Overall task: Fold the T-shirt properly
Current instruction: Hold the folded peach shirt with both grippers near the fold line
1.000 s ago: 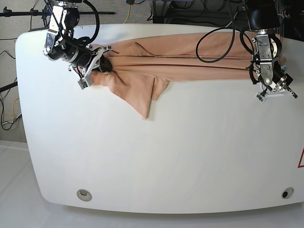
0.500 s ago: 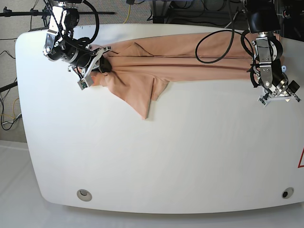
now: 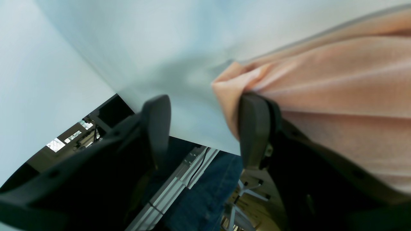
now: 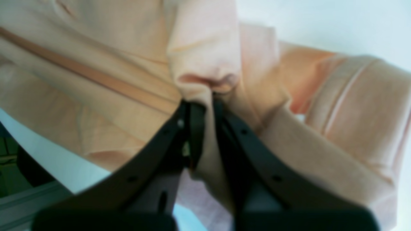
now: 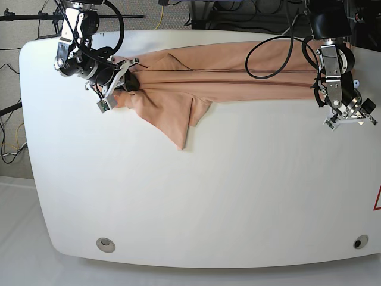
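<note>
T-shirt (image 5: 226, 74) stretched across top of your surface (image 5: 238, 190). Right gripper (image 4: 205, 106) at upper left: jaws pinching cloth. Left gripper (image 3: 205, 128) at upper right: jaws spread, one finger touching the hem.

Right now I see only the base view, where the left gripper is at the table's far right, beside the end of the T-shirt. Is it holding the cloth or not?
Observer: No. The left wrist view shows the left gripper open, with its fingers wide apart and nothing pinched.
Operator: Is the cloth near it at all?
Observer: Yes. A bunched corner of the T-shirt lies right beside one finger. The other finger stands over the bare table.
Operator: And the right gripper?
Observer: The right wrist view shows the right gripper shut on the T-shirt, with a fold of cloth squeezed between its fingers.
</note>
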`<act>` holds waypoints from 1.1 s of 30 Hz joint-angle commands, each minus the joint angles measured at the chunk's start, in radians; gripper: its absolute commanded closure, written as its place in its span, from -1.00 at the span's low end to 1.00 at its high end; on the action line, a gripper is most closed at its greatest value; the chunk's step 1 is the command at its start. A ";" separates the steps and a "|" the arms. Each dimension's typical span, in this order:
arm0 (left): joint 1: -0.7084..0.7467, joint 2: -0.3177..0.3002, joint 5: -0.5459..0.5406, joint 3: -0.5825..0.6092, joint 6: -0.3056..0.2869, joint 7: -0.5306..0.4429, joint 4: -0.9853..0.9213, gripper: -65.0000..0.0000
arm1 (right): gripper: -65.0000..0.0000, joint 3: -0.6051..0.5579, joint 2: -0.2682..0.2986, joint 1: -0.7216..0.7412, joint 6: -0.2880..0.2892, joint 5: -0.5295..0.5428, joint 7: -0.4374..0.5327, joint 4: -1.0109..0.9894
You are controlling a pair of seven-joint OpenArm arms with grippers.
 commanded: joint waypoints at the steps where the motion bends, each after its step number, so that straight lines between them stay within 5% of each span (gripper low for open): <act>1: 0.003 -0.023 0.037 -0.037 0.006 0.023 0.018 0.02 | 1.00 0.006 0.010 0.004 -0.018 -0.046 -0.025 0.004; 14: 0.013 -0.112 0.032 -0.072 0.006 0.005 0.017 0.02 | 1.00 0.006 0.007 0.018 -0.018 -0.046 -0.025 0.004; 26: -0.061 -0.112 0.040 -0.109 0.006 0.009 0.121 0.02 | 1.00 0.001 0.006 0.039 -0.020 -0.046 -0.025 0.004; 33: -0.096 -0.084 0.084 -0.002 0.006 0.057 0.190 0.03 | 1.00 0.001 0.006 0.054 -0.020 -0.046 -0.025 0.004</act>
